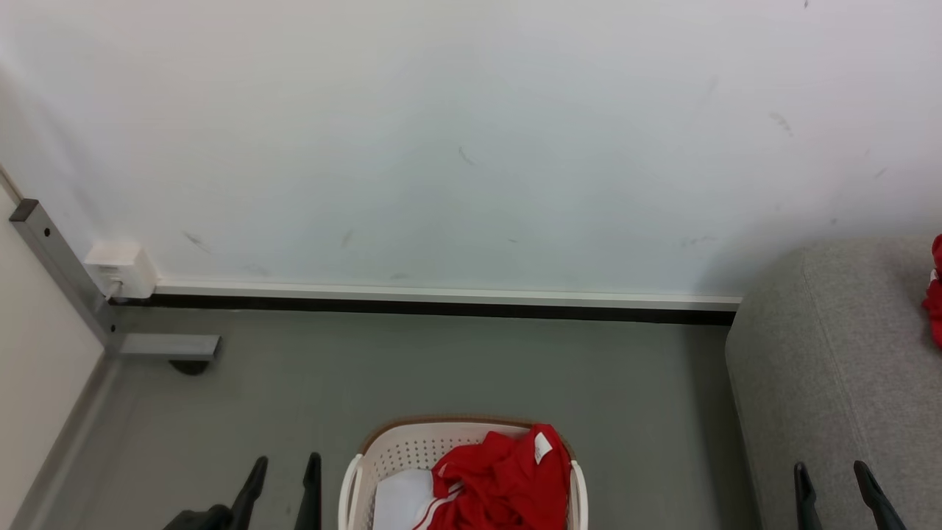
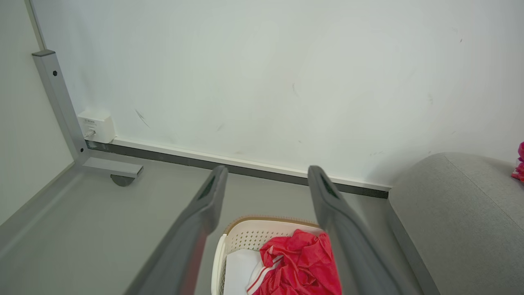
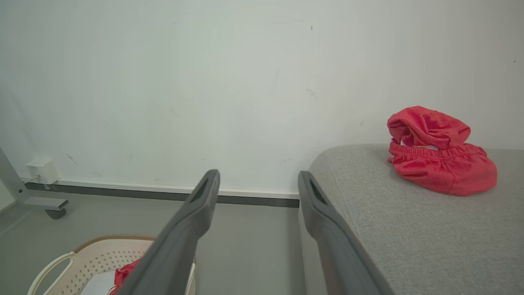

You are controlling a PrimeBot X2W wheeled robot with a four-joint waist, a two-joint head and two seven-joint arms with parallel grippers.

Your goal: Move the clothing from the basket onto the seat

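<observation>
The cream basket [image 1: 397,450] with a brown rim stands on the floor at the bottom centre, holding crumpled red clothing [image 1: 500,478] with white stripes and a small white label. The same basket [image 2: 245,235] and clothing [image 2: 299,262] appear in the left wrist view, and the basket [image 3: 94,256] again in the right wrist view. One red garment [image 3: 440,164] lies on the grey seat [image 3: 409,229]; its edge [image 1: 935,294] peeks in at the far right of the seat [image 1: 831,383]. My left gripper [image 1: 283,478] is open beside the basket's left. My right gripper [image 1: 835,482] is open over the seat's front.
A white wall with a dark baseboard [image 1: 441,305] runs behind. A grey metal frame leg with a caster [image 1: 169,350] and a white wall box [image 1: 121,269] stand at the left. Bare grey floor [image 1: 441,368] lies between wall and basket.
</observation>
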